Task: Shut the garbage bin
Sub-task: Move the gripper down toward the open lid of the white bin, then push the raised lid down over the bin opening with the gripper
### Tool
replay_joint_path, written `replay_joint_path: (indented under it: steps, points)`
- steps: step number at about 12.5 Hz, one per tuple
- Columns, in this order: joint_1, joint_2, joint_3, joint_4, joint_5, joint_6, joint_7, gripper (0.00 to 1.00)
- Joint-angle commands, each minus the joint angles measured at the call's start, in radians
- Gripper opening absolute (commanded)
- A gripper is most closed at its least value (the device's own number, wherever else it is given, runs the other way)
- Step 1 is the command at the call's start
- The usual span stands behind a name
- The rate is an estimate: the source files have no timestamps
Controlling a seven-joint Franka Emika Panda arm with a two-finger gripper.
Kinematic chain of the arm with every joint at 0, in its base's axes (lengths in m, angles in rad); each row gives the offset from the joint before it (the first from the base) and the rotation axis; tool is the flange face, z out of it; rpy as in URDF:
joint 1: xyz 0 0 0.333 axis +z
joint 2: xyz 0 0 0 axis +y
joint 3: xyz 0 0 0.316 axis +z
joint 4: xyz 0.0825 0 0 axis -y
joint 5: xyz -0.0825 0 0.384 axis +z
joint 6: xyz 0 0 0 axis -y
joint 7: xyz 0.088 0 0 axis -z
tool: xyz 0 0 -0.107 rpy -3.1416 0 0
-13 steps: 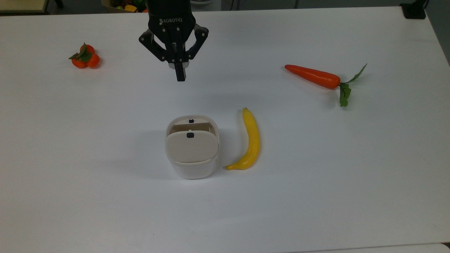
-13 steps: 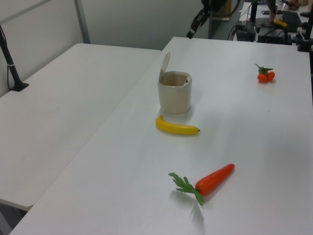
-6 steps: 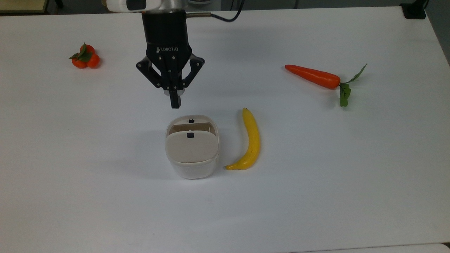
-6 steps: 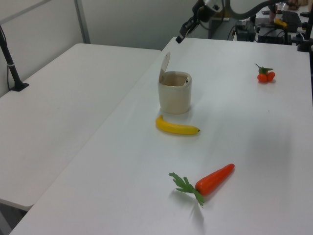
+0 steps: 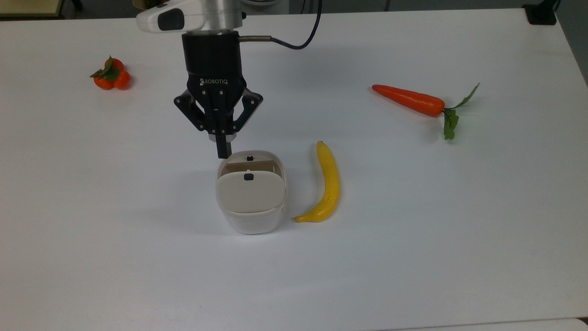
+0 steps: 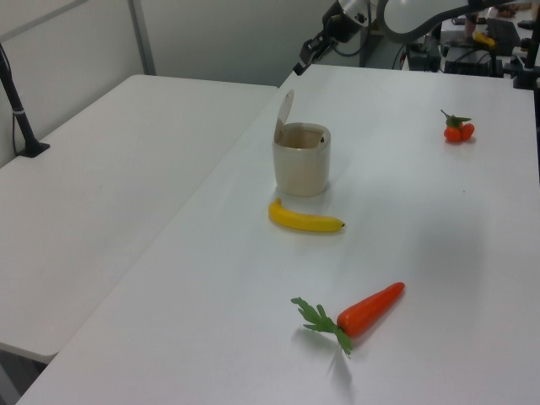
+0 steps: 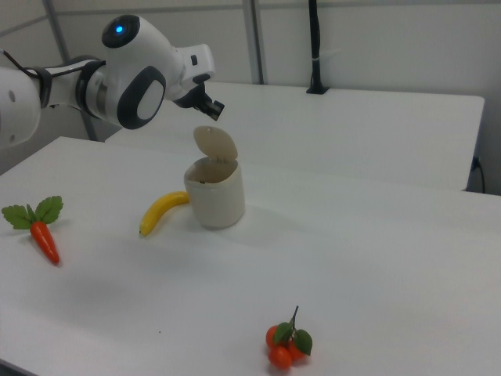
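Top view: my gripper [image 5: 223,149], fingers together as one pusher, sits above the garbage bin [image 5: 251,193] w/ lid [image 5: 249,191] up, ready to press shut.

My white tabletop [image 6: 422,253] adjoins a second white table [image 6: 101,169]; pale wall panels [image 7: 376,39] stand behind, with a black post [image 7: 315,47].

Loose items on white table [image 5: 413,230]: three pieces of toy produce.
Banana [image 5: 327,184], yellow, curved, lying flat; carrot [image 5: 409,99], orange with green leaves, toward the top view's right; cluster of small red tomatoes with green leaves, toward the top view's left, all well apart.
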Motion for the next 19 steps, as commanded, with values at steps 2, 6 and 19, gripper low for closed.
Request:
replay_joint_path:
  steps: [2, 6, 19]
  points:
    - [0.005, 0.082, -0.006, 0.08, 0.015, 0.015, 0.047, 0.02]
    - [0.004, 0.122, -0.006, 0.099, 0.015, 0.064, 0.059, 0.02]
    - [0.019, 0.09, 0.006, 0.05, -0.035, -0.015, 0.049, 0.03]
